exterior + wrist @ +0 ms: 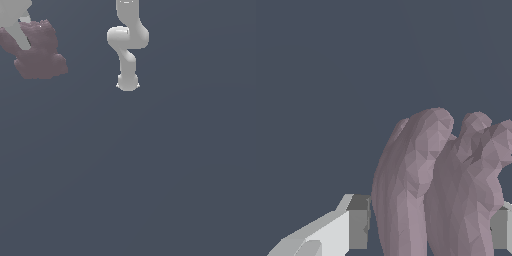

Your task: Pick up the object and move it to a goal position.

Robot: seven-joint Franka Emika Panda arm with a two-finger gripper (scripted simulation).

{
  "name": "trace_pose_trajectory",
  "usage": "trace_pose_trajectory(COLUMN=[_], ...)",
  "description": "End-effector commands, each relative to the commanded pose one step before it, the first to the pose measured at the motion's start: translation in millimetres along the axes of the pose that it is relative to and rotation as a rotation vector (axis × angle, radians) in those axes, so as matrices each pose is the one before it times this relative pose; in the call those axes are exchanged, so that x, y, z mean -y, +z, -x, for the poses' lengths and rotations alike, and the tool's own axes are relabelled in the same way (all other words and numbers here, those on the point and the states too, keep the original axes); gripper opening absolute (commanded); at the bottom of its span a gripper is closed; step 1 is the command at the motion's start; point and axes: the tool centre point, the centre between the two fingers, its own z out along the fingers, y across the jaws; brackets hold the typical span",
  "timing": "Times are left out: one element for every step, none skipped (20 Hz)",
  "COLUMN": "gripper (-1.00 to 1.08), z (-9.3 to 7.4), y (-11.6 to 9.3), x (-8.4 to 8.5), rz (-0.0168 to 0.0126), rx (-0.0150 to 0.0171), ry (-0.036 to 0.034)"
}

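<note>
Clamped between two grey finger pads (358, 222), the object (438, 192) fills the foreground of the wrist view, a dull maroon-brown lump with ridged, rounded lobes rising past the fingers. One pad presses its flank on one side; the other pad shows at the frame's edge against the opposite flank, so the gripper (428, 227) is closed on the lump and holding it.

Seen from the exterior view, the same object (42, 57) sits large in the upper corner on the exterior view's left, close to that camera, with a pale finger (20, 35) crossing in front of it. Its blocky lower part juts toward the exterior view's right.

Farther back, near the top centre of the exterior view, the white arm (128, 40) bends in stacked joints down to its base (127, 82). Behind everything spreads a plain slate-blue ground (150, 175), with no edge or corner to be made out.
</note>
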Motion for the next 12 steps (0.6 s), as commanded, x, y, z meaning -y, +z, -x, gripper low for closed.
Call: trace_pose_trajectory(gripper=[-1.0, -1.0, -1.0, -1.0, -1.0, -1.0, -1.0, -1.0, -1.0, -1.0, -1.0, -1.0], z=[-2.45, -0.78, -0.69, -0.6, -0.66, -0.44, -0.37, -0.3, -0.23, -0.16, -0.1, -0.03], y=[-7.45, -2.17, -1.91, -1.67, -1.27, -1.22, -1.02, -0.82, -0.63, -0.45, -0.27, -0.09], x=[0.02, 0.04, 0.05, 0.06, 0.12, 0.06, 0.05, 0.05, 0.04, 0.03, 0.02, 0.01], rz=[0.00019, 0.0, 0.0, 0.0, 0.0, 0.0, 0.0, 0.0, 0.0, 0.0, 0.0, 0.0], rx=[0.0001, 0.0, 0.0, 0.0, 0.00045, 0.0, 0.0, 0.0, 0.0, 0.0, 0.0, 0.0], ry=[-0.00043, 0.0, 0.0, 0.0, -0.00018, 0.0, 0.0, 0.0, 0.0, 0.0, 0.0, 0.0])
